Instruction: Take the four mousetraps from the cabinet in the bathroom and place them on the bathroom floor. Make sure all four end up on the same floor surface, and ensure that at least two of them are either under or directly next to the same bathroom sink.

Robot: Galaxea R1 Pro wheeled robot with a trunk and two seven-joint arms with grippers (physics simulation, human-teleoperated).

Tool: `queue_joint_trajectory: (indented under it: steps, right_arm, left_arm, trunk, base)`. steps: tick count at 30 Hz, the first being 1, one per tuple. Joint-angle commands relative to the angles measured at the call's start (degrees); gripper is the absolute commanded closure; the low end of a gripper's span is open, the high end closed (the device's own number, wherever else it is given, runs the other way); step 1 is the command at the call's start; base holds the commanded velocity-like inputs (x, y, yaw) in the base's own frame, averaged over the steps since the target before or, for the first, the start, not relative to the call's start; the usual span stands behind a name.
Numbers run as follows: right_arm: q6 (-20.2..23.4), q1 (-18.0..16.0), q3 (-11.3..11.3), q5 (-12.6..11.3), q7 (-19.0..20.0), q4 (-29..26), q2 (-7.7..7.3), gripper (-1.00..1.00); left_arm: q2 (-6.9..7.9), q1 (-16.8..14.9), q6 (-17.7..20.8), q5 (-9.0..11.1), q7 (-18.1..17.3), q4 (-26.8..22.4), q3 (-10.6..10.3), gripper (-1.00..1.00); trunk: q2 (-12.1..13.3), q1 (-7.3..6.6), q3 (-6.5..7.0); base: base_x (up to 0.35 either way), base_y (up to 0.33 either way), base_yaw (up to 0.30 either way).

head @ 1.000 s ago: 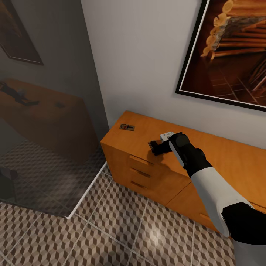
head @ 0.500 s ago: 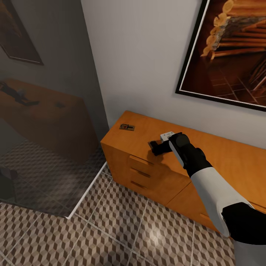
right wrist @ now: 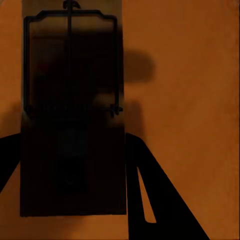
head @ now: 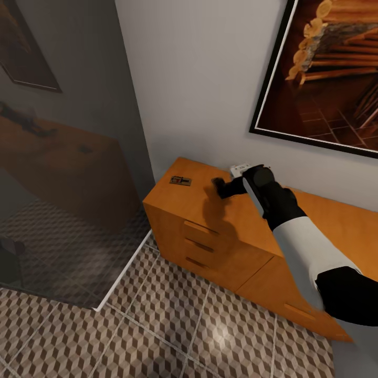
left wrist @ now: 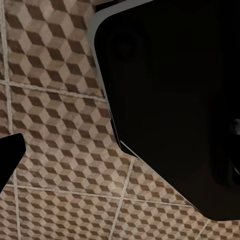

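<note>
Home bathroom, glass shower panel, tiled floor

Orange-brown cabinet, brown-beige cube-patterned bathroom floor, brown mousetrap, black claw

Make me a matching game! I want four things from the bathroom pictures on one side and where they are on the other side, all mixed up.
Things:
1. mousetrap
2. picture
3. right claw
4. glass panel

Places:
A. hanging on the white wall
B. lying flat on the cabinet's top, near its end corner
C. standing on the tiled floor beside the cabinet
D. in the air just above the cabinet's top

Pairs: 1-B, 2-A, 3-D, 4-C
</note>
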Motion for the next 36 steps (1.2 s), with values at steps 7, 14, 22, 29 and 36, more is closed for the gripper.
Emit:
queue_joint_trajectory:
  steps: [7,14,22,29,36]
  right_arm:
    - [0.3,-2.0,0.2,-0.1,0.0,0.0,-0.06,1.00]
    - [0.2,-2.2,0.2,-0.5,0.2,-0.1,-0.14,1.00]
    - [0.2,-2.3,0.2,-0.7,0.4,-0.1,-0.23,1.00]
    - [0.2,-2.3,0.2,-0.8,0.4,-0.1,-0.29,1.00]
    - [0.1,-2.3,0.2,-0.8,0.4,-0.1,-0.30,1.00]
  left_arm:
    - [-0.08,-0.1,-0.3,0.5,-0.1,0.2,-0.5,-1.00]
    - [-0.04,-0.1,-0.3,0.5,-0.2,0.2,-0.5,-1.00]
    - [-0.01,-0.1,-0.3,0.5,-0.2,0.2,-0.4,-1.00]
    - [0.00,-0.1,-0.3,0.5,-0.2,0.2,-0.4,-1.00]
    - [0.00,-0.1,-0.3,0.5,-0.2,0.2,-0.4,-1.00]
  trunk:
    - [-0.1,0.03,-0.09]
    - [-0.1,0.03,-0.09]
    - [-0.1,0.03,-0.08]
    - [-0.1,0.03,0.36]
    - [-0.1,0.03,0.99]
  base:
    - [0.000,0.000,0.000]
    - [0.000,0.000,0.000]
    - [0.000,0.000,0.000]
    - [0.000,0.000,0.000]
    - [0.000,0.000,0.000]
